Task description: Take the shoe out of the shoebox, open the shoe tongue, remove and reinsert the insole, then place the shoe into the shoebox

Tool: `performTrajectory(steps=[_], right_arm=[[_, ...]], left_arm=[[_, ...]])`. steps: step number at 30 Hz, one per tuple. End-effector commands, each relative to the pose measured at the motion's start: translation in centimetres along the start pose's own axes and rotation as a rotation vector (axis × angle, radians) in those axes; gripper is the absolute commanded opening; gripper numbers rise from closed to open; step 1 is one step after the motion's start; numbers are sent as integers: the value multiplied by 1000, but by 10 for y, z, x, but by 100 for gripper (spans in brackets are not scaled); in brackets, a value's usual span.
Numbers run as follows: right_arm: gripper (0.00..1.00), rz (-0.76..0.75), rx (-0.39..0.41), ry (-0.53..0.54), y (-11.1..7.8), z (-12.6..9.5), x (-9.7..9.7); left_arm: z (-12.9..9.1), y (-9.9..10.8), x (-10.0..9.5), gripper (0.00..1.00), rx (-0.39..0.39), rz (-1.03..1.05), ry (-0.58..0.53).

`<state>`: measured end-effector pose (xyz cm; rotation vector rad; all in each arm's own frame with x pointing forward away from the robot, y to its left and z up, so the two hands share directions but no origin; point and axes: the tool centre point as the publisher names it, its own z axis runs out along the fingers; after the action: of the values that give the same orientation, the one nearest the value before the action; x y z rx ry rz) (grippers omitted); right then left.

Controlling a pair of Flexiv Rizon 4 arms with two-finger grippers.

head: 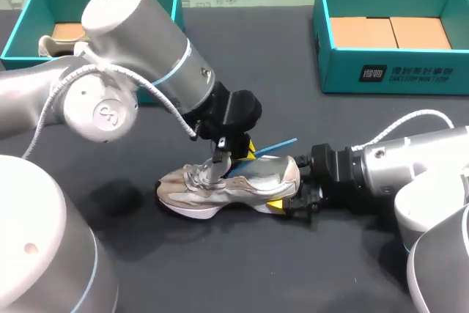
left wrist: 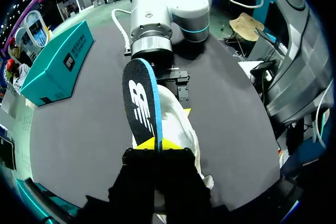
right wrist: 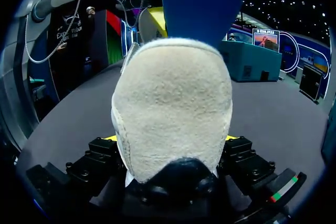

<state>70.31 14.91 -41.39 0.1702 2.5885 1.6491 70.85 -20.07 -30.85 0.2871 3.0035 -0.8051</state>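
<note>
Bulky grey joints of the left arm (head: 110, 71) fill the near corner above the dark worktop (head: 256, 269), while the right arm (head: 410, 163) comes in low from the other side. Two teal shoeboxes sit at the far edge, well apart from each other: the left box (head: 29, 20) and the right box (head: 410, 71). Between the arms, out of either box, the shoe (head: 242, 185) rests on its sole. Its long axis runs across the worktop, toe toward the left and heel toward the right arm. It is a silver-grey and beige runner with a white sole, slack laces and a pale suede heel with a dark patch at the bottom. The right pincer (right wrist: 170, 140) clamps that heel from both sides, its yellow tips against the suede. Just above the shoe's mouth, the left pincer (left wrist: 157, 142) pinches the insole (left wrist: 142, 98) partway along its length, tips pressed together on its thin edge. The insole is black with white print on one face and blue on the other. It points away from the left pincer toward the heel, roughly in line with the shoe, tilted up and seemingly mostly out. I cannot tell whether it is going out or in. Either way, the next move likely depends on keeping its length aligned with the shoe's, and the left arm is the nearer one.
</note>
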Motion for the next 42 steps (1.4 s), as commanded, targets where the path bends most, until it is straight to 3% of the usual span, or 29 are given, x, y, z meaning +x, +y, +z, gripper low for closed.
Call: performTrajectory(steps=[1, 3, 4, 6, 11, 28, 30, 33, 42], right_arm=[[0, 0, 4, -1, 0, 1, 0], [0, 0, 4, -1, 0, 1, 0], [0, 0, 4, -1, 0, 1, 0], [0, 0, 4, -1, 0, 1, 0], [0, 0, 4, -1, 0, 1, 0], [0, 0, 4, -1, 0, 1, 0], [0, 0, 4, -1, 0, 1, 0], [0, 0, 4, -1, 0, 1, 0], [0, 0, 4, -1, 0, 1, 0]], left_arm=[[14, -20, -7, 0, -117, -18, -36], [18, -23, -9, 3, -131, -30, -46], [19, -23, -9, 19, -136, -31, -47], [20, -24, -10, 22, -144, -38, -55], [19, -24, 1, 41, -159, -38, -91], [0, -20, 29, 50, -197, -116, -293], [-1, -21, 30, 63, -201, -123, -315], [-2, -23, 31, 73, -210, -138, -356], [7, -26, 37, 74, -254, -159, -458]])
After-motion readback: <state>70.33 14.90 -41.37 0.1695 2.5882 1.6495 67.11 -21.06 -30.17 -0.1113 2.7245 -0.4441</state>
